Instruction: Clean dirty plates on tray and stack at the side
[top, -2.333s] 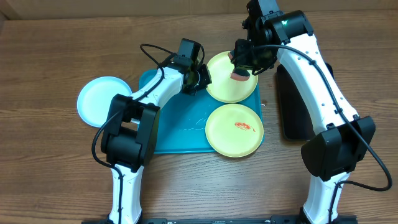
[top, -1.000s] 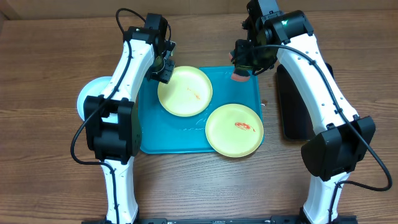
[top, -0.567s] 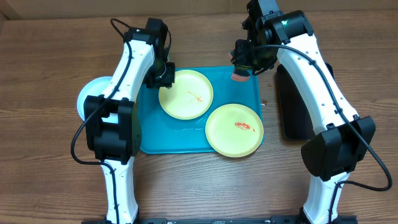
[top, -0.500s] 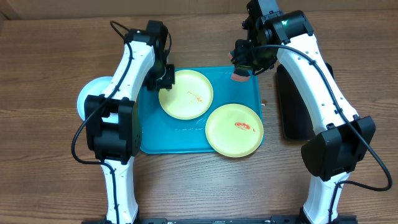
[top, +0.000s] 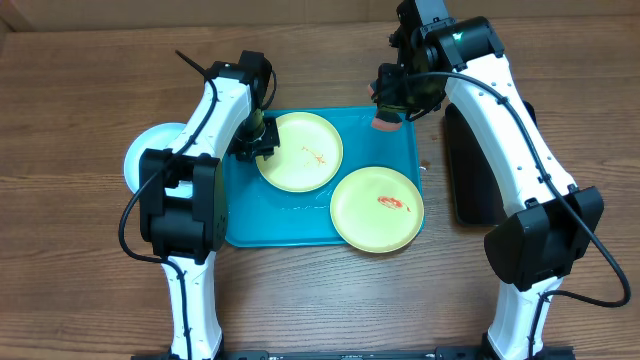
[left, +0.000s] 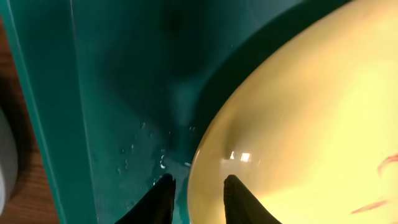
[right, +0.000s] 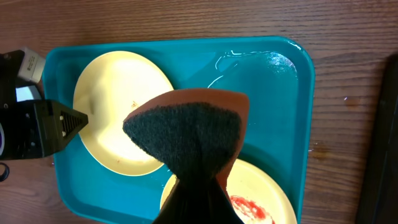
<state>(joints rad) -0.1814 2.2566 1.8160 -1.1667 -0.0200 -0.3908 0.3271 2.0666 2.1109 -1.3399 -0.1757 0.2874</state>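
I see the left end effector (left: 200, 200) angled down over the tray (top: 262, 226), narrow, straddling the far yellow plate (top: 308, 155) at its left rim; can't tell if pinching. Right end effector (top: 388, 108) clamps the sponge (right: 186, 124) above the tray's far-right corner.

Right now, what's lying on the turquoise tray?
Two yellow-green plates: the far plate, faintly streaked red, with the left gripper at its left rim, and the near plate, red-smeared, at the front-right corner of the tray. Whatever lies beneath them is covered.
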